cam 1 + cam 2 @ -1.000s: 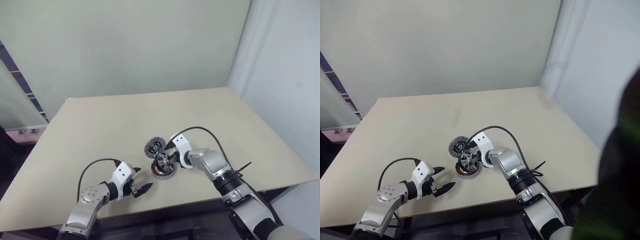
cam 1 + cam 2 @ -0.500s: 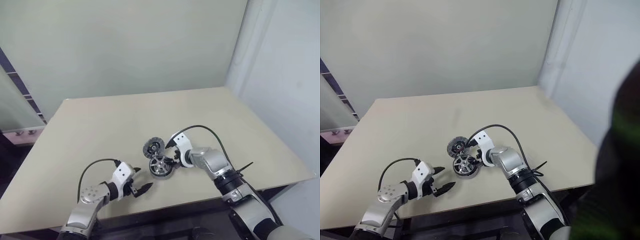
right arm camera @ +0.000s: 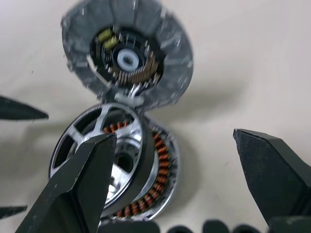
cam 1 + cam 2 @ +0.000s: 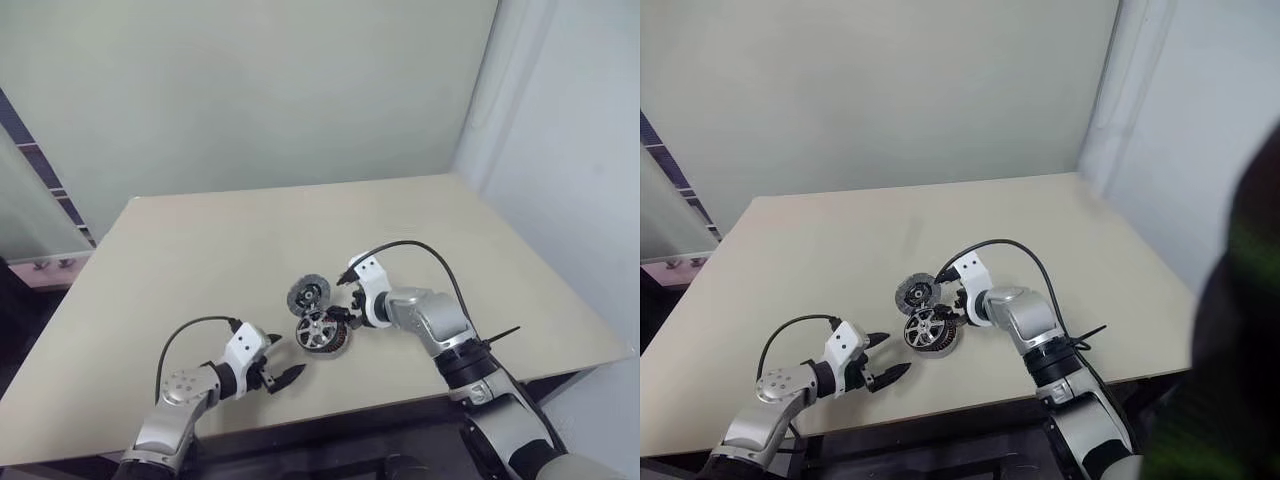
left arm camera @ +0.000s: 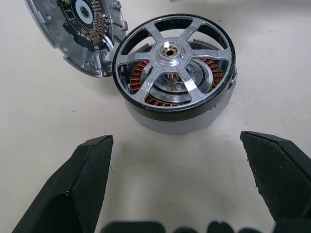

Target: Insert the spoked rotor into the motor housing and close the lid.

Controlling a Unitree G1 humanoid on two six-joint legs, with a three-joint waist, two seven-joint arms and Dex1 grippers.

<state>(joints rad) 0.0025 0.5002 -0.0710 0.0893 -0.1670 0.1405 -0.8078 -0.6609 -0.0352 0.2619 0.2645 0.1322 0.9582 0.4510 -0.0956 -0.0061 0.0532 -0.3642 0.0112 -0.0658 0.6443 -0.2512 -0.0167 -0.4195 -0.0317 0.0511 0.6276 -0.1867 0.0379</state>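
The spoked rotor (image 5: 172, 51), a silvery wheel with a dark rim, rests on the motor housing (image 5: 180, 121). It sits a little askew, and the copper windings (image 3: 163, 170) show through and beside the spokes. The lid (image 4: 308, 294) lies just behind the housing, touching it, with its inner face up. My right gripper (image 4: 348, 315) hangs close to the housing's right side. It is open and its fingers (image 3: 80, 184) hold nothing. My left gripper (image 4: 285, 360) waits open in front of the housing on the left, a short way off, also holding nothing.
The parts lie near the middle of a beige table (image 4: 200, 230), a little toward its front edge. A plain wall stands behind the table. The right arm's black cable (image 4: 420, 250) loops over the tabletop.
My right gripper has opened and let go of the spoked rotor, which now rests on the motor housing. The left gripper has not moved.
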